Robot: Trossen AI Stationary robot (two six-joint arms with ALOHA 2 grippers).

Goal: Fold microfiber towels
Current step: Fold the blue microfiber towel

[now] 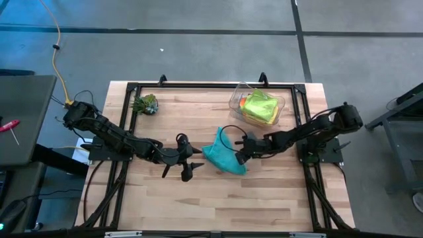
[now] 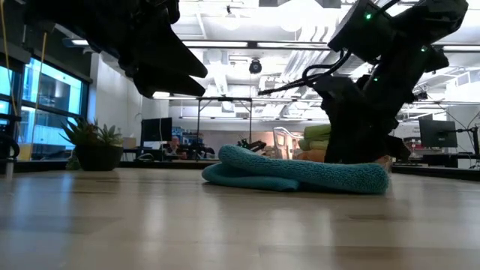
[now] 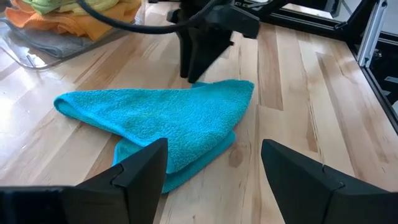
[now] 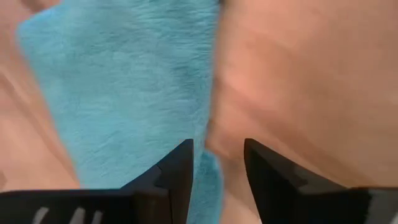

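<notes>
- While both grippers stood at mid-table, you had one teal towel (image 1: 223, 157) lying folded between them.
- Left gripper (image 1: 190, 160): fingers spread wide, empty, just beside it.
- Right gripper (image 4: 217, 163): fingers slightly parted at its edge, gripping nothing.
- One clear bin (image 1: 236, 100) held several more towels.

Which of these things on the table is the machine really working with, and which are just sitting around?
Part of the job:
- teal towel, half folded on the table
- green, yellow, orange and grey towels piled in the bin
- right claw at the teal towel's edge
- left claw, open beside it

Just lying about:
- small plant
- clear bin
</notes>
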